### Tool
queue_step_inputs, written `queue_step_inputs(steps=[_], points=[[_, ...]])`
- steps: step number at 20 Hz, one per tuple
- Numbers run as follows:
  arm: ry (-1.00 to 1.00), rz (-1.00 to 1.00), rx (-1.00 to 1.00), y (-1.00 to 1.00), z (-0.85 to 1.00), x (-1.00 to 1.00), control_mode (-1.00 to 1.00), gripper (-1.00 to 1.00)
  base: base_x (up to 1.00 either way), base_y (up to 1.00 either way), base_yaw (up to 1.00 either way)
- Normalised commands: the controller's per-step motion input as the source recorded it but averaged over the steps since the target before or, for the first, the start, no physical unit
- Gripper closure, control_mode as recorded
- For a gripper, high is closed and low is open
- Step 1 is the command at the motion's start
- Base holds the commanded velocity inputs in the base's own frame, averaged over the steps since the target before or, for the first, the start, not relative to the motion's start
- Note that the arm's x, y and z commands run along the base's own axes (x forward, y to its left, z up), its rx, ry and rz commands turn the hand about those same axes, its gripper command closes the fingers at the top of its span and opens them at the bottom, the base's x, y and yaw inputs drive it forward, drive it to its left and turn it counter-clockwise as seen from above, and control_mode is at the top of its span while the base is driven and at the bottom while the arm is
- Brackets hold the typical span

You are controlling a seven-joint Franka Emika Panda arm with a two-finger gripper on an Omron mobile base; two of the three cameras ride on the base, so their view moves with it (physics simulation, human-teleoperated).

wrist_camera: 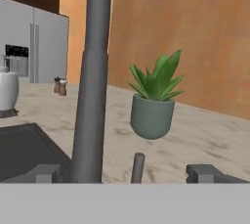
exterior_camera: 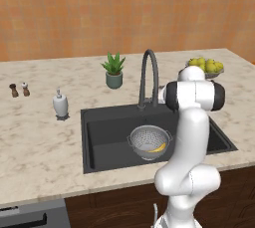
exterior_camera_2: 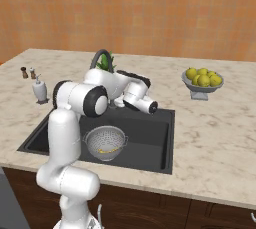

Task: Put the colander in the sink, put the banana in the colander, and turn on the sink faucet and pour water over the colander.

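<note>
1. You are looking at a pale marble desk (exterior_camera: 40, 147) with an orange wall (exterior_camera: 124, 8) behind it and dark wood doors under it.
2. The big dark grey box-shaped sink (exterior_camera: 99, 142) is set into the desk.
3. The round grey metal colander with many small holes (exterior_camera: 148, 140) sits upright on the sink floor, near the front. You can see a small handle on each side.
4. The small curved yellow banana (exterior_camera: 158, 148) lies inside the colander, low against its near-right side. In the left base view its long way runs from lower left to upper right, and its ends curl up.
5. The tall dark grey arched faucet (exterior_camera: 148, 75) stands at the back edge of the sink. Its spout bends over toward the sink.
6. In the hand view you see the thin dark lever (wrist_camera: 138, 167) sticking up just right of the faucet's thick post.
7. The hand (wrist_camera: 128, 173) is released, its two tips wide apart on either side of the post and lever. It grasps nothing.
8. A green spiky plant in a grey-green pot (exterior_camera: 114, 70) stands behind the faucet.
9. A white soap bottle (exterior_camera: 60, 104) and two small brown shakers (exterior_camera: 19, 90) stand to the left of the sink.
10. A grey bowl of yellow-green fruits (exterior_camera: 205, 66) sits to the right.
</note>
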Motion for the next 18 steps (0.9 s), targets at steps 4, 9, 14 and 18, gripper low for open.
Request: queue_step_inputs(steps=[4,9,14,18], points=[[0.00,0.00,0.00,0.00,-0.30,0.38,-1.00,-1.00,0.00,0.00,0.00],[0.00,0.00,0.00,0.00,-0.22,0.40,-1.00,-1.00,0.00,0.00,0.00],[0.00,0.00,0.00,0.00,-0.03,0.32,-1.00,-1.00,0.00,0.00,0.00],[0.00,0.00,0.00,0.00,0.00,0.19,-1.00,-1.00,0.00,0.00,0.00]])
